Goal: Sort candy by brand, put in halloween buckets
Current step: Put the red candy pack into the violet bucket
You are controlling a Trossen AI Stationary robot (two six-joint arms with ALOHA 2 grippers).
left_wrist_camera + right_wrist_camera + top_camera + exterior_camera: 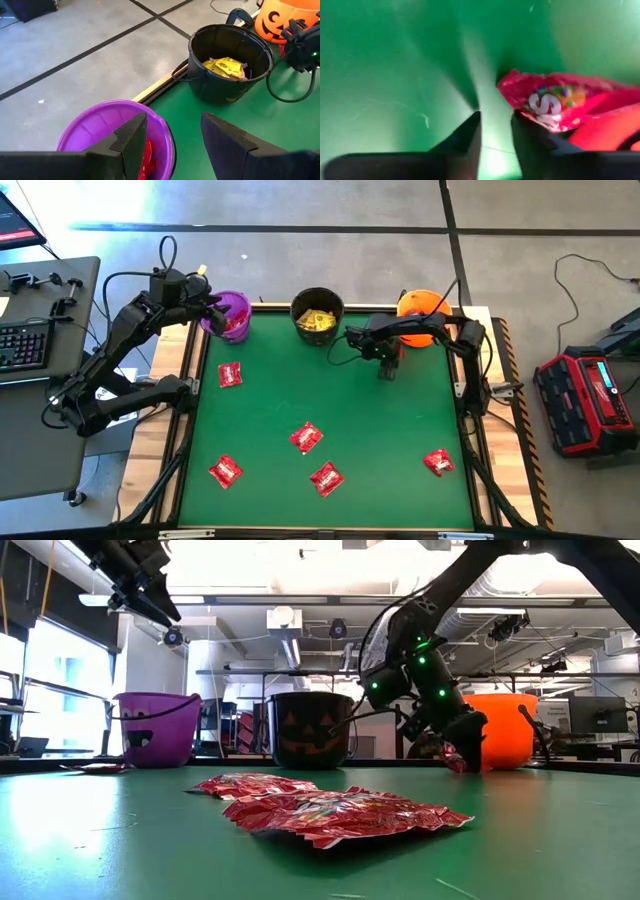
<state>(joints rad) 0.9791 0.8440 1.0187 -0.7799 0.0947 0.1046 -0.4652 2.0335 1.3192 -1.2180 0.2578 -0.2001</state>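
My right gripper [495,122] points down at the green table near the orange bucket [422,308]. Its fingers stand a narrow gap apart, with only bare table between them. A glossy red candy packet [555,102] leans up against the orange bucket, by one finger's outer side. My left gripper [172,135] hangs open above the purple bucket [100,125], which holds red candy [147,155]. Between those two stands the black bucket [318,315], with yellow packets [225,67] in it. Several more red packets [307,437] lie flat on the table. My right gripper comes from above, slanting down, with one fingertip [525,125] at the near edge [507,92] of the red packet. The finger hides the spot, so I cannot tell whether it touches. The packet leans up against the orange bucket.
The three buckets line the table's far edge. Loose red packets lie at the left [230,375], the middle [326,478], the near left [226,471] and the near right [438,462]. A desk with a keyboard [25,345] stands left of the table, a red case [585,400] to its right.
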